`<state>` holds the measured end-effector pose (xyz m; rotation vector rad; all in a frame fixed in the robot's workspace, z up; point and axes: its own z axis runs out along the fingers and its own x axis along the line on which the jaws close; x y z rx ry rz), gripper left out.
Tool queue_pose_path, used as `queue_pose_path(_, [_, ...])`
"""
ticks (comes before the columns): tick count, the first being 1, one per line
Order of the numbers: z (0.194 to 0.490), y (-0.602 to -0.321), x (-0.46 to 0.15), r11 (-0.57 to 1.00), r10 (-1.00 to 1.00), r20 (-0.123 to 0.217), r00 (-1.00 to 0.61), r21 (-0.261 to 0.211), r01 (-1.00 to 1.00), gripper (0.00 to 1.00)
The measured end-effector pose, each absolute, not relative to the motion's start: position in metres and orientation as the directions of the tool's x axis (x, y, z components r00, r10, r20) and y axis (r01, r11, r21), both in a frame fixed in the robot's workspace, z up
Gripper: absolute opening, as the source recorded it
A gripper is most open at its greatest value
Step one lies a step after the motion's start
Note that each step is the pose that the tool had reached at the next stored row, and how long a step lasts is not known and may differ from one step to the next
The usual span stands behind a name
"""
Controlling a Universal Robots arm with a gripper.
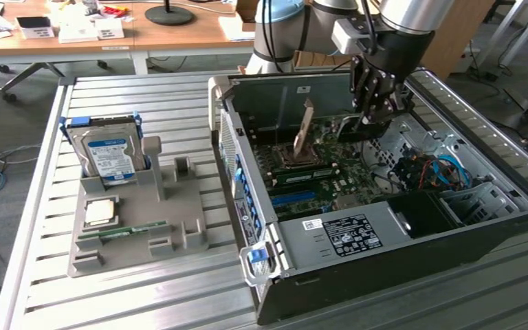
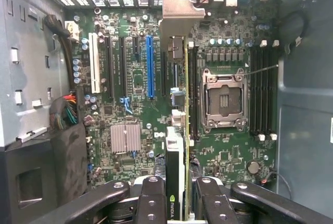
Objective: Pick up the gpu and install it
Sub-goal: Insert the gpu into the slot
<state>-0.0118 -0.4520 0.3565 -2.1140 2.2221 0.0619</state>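
My gripper (image 1: 374,115) reaches down into the open computer case (image 1: 245,185) and is shut on the gpu (image 1: 304,130), which hangs edge-down over the motherboard (image 1: 337,179). In the wrist view the gpu (image 2: 178,146) appears edge-on between my gripper's (image 2: 179,206) black fingers (image 2: 151,198). Its silver bracket (image 2: 176,10) points at the case's rear slots. The card's edge runs over the board between the blue slot (image 2: 150,67) and the CPU socket (image 2: 223,99), still above the board.
On the slatted table, a grey fixture (image 1: 135,220) on the exterior view's left holds a blue-labelled hard drive (image 1: 108,151), a CPU (image 1: 99,212) and a green RAM stick (image 1: 122,232). Inside the case are cables (image 1: 429,172) and a power supply (image 1: 356,234).
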Motion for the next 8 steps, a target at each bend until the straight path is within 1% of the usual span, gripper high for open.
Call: queue_pose_path(8, [0.3541,-0.4543,-0.016,0.051,-0.996,-0.081,-0.049,-0.022,-0.998,0.27])
